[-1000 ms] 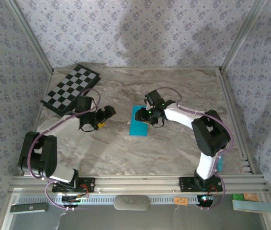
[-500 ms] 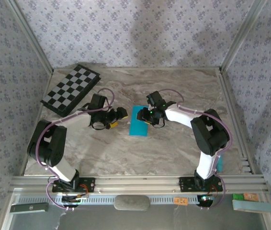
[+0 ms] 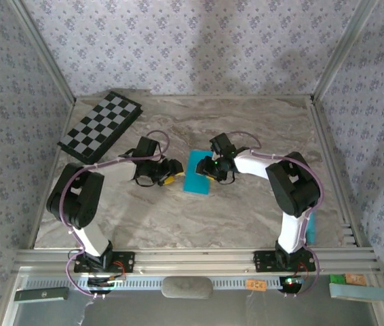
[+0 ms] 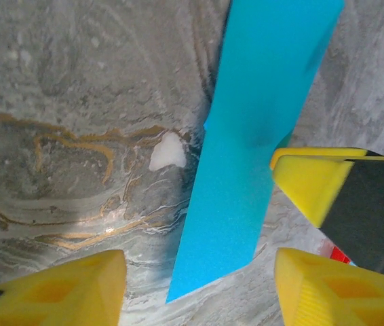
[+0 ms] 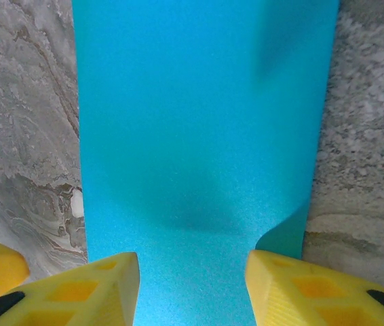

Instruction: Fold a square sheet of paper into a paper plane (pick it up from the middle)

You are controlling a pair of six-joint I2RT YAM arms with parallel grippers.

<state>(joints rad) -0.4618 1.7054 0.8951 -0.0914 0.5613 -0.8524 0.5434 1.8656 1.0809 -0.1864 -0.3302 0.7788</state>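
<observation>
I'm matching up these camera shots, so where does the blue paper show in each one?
Top external: the blue paper lies near the picture's centre.
Left wrist: it runs as a slanted strip from top right down to bottom centre.
Right wrist: it is a wide band down the centre.
Shared landmark: the grey marble tabletop beside it.

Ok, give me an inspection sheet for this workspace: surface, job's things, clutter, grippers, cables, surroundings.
Surface: marble-look table, one pale spot.
Job's things: turquoise paper lying mid-table as a rectangle, one corner lifted; no plane shape yet.
Clutter: checkerboard far left corner; pale teal bar on the near ledge.
Grippers: left gripper open at the paper's left edge; right gripper open over its right side.
Cables: purple cables loop along both arms, off the paper.
Surroundings: patterned walls, metal frame.
</observation>
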